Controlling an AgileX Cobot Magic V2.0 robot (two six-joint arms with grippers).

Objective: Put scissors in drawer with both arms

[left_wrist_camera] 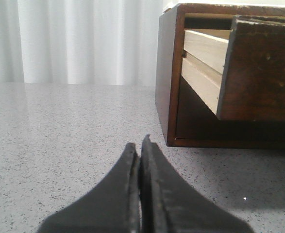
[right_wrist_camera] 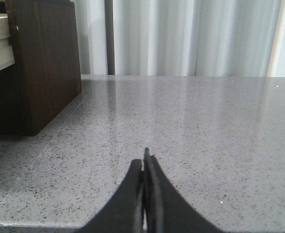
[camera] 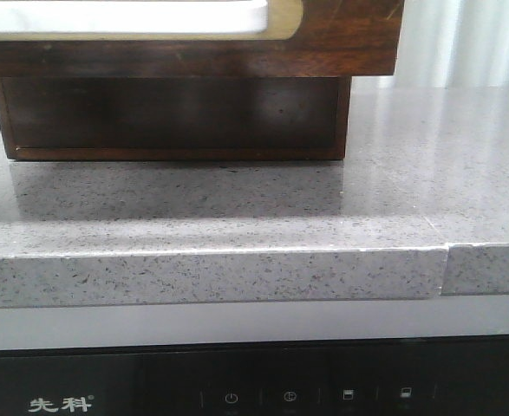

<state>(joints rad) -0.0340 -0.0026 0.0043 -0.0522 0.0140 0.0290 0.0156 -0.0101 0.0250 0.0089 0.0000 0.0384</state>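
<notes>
Watching both arms idle: left gripper (left_wrist_camera: 140,145) clenched, empty; right gripper (right_wrist_camera: 144,158) clenched, empty. Scissors not in any view. Drawer (left_wrist_camera: 259,68) pulled partly out, far edge of surface (camera: 237,217). Scissors likely light, rigid, slippery; pinch across handles.

**Speckled grey tabletop, white curtain, black appliance panel**

Grey speckled stone tabletop (camera: 237,217), glossy, with a thick front edge and a seam near the right end. Below the edge, a pale strip, then a black control panel (camera: 263,386) bearing white Chinese characters (camera: 59,404) at the left and a row of small faint icons. Behind the tabletop, a white pleated curtain (left_wrist_camera: 79,41), hanging in vertical folds; seen also in the right wrist view.
</notes>
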